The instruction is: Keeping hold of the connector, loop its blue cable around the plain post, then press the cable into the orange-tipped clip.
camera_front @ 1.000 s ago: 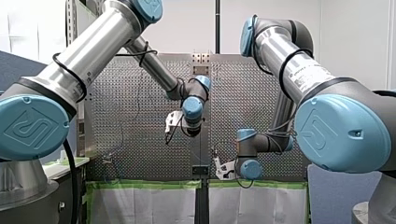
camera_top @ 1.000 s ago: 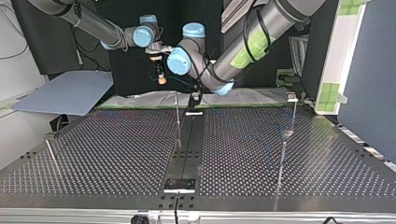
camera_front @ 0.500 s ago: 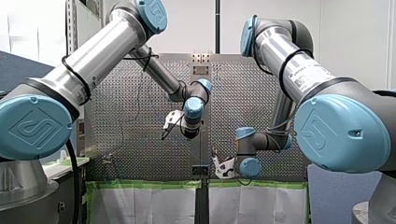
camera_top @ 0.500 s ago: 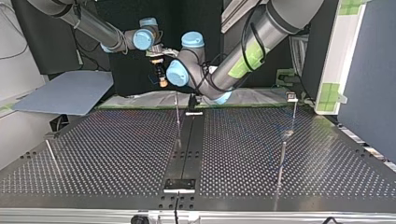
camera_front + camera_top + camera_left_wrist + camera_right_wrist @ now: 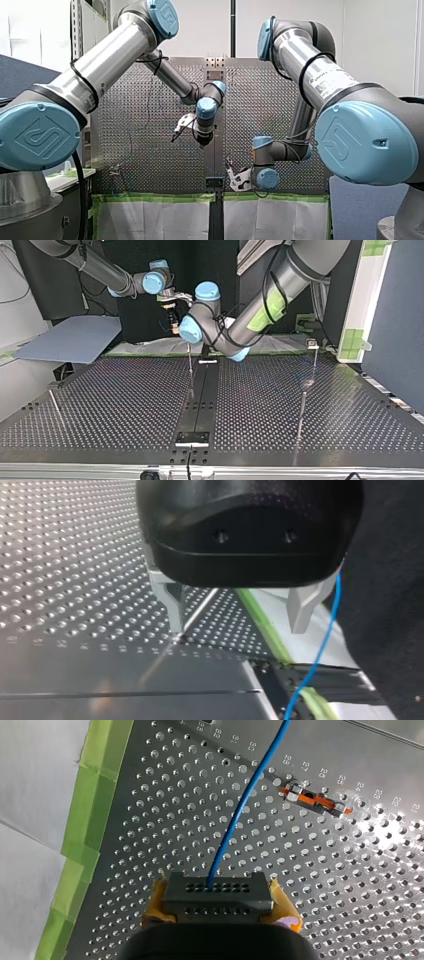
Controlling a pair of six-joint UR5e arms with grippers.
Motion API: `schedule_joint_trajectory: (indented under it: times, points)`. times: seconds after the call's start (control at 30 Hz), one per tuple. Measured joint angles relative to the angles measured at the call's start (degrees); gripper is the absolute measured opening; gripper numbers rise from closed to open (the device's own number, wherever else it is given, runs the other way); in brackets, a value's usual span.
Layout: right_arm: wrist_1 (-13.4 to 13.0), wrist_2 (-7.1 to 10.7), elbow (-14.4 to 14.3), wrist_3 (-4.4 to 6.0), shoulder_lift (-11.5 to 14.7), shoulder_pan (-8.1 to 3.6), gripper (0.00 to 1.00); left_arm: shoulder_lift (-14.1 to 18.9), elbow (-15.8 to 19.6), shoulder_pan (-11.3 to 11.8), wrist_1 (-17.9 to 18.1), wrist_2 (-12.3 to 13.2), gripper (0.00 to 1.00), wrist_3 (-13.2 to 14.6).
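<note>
Connector (image 5: 218,893) clamped in right hand (image 5: 220,904); blue cable (image 5: 241,809) leads ahead of it

My left hand (image 5: 237,627) hangs, fingers (image 5: 172,605) apart; my right hand (image 5: 218,907) clamps the connector (image 5: 220,892).

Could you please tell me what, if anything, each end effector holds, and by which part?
My right end effector grips the connector by its two short ends; my left end effector is open, holding nothing.
</note>
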State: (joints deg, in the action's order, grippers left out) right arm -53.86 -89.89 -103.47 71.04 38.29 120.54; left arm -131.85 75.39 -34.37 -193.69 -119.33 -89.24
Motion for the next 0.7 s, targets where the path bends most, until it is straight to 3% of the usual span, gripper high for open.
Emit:
schedule_joint_trajectory:
  times: [0.4,0.7]
  points:
    - [0.2,0.05,0.2,0.00,-0.1,0.17,0.00,-5.2,-5.0,0.0,-7.3,6.8,1.00,-0.1]
    - [0.2,0.04,0.2,-0.05,-0.1,0.31,0.00,-5.9,-8.8,0.7,-13.0,11.8,1.00,-0.6]
